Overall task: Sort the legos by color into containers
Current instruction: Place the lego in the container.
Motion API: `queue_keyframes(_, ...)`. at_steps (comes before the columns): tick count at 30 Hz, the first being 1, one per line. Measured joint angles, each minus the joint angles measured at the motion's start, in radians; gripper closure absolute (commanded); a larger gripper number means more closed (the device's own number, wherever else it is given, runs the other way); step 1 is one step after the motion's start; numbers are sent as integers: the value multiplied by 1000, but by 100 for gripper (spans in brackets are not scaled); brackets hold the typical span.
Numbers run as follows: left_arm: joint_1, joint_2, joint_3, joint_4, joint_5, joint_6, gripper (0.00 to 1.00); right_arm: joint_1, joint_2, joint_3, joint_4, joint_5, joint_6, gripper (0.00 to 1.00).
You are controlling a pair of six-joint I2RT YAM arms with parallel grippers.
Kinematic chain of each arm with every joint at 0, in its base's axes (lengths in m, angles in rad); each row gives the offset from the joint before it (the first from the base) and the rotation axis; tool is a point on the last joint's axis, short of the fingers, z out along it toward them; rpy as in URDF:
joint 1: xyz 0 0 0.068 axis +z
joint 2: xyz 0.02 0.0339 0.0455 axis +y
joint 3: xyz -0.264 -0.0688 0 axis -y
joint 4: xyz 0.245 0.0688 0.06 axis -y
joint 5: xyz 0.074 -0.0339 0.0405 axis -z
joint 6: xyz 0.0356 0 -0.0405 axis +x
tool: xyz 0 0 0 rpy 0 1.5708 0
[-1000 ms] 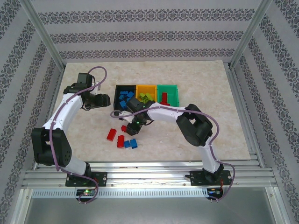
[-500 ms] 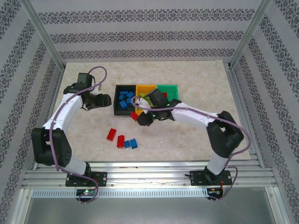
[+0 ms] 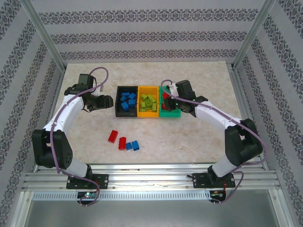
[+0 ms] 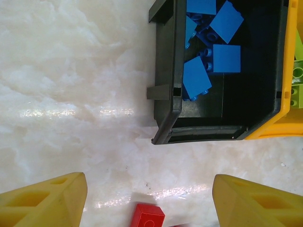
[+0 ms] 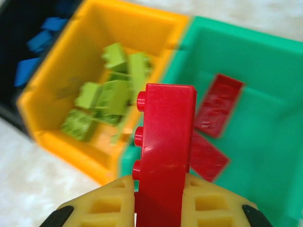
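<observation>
Tabletop (image 3: 199, 137), carrying 3 bins in a row. Black bin (image 4: 165, 94): blue bricks (image 4: 196, 78). Orange-yellow bin (image 5: 142, 19): lime bricks (image 5: 106, 92). Green bin (image 5: 265, 118): red bricks (image 5: 218, 104). Right fingers (image 5: 109, 203): clamped on 1 red brick (image 5: 165, 132), above the green bin. Left fingers (image 4: 47, 198): spread, empty, beside the black bin. Loose bricks (image 3: 122, 143) on the tabletop: 2 red, 2 blue.

Marble-patterned worktop (image 3: 203, 137)
Black bin (image 3: 117, 101), orange-yellow bin (image 3: 147, 114), green bin (image 3: 170, 114) in a row at centre; red legos (image 3: 112, 136), blue legos (image 3: 134, 145) loose toward the near edge.

Three bins (image 3: 147, 114) stand side by side, loose bricks (image 3: 124, 141) before the leftmost.
</observation>
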Motion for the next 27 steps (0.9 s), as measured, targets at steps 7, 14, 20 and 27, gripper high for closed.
queue_keyframes(7, 0, 0, -2, 0, 4, 0, 29, -77, 54, 32, -26, 56, -2, 67)
queue_keyframes(14, 0, 0, -2, 1, 8, 0, 29, -76, 89, 38, -30, 39, 0, 58)
queue_keyframes(20, 0, 0, -15, 14, 35, 0, 29, -76, 29, -23, -18, 2, 3, 57)
queue_keyframes(27, -1, 0, -18, 25, 81, 0, 29, -72, -140, -193, 50, -96, 8, 55)
